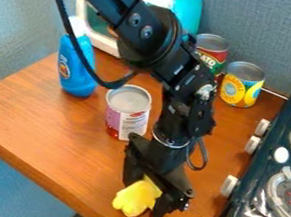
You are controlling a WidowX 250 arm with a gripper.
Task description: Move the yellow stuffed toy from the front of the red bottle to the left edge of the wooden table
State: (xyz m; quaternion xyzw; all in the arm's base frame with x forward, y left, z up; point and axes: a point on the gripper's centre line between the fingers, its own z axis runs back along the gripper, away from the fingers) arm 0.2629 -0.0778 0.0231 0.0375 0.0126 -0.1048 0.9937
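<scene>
claw (142,200) grips yellow object (133,200) | pink-labelled can (126,115) behind | blue bottle (76,73) upper left | stove (252,195) at right

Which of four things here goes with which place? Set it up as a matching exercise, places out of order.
1. Yellow thing
2. Blue bottle
3. Pink-labelled can
4. Stove

A. Standing between the bottle and the arm
B. At the right, beside the wooden table
C. Between the fingers of the gripper
D. On the table, left of every can

Right pairs: 1-C, 2-D, 3-A, 4-B
</scene>
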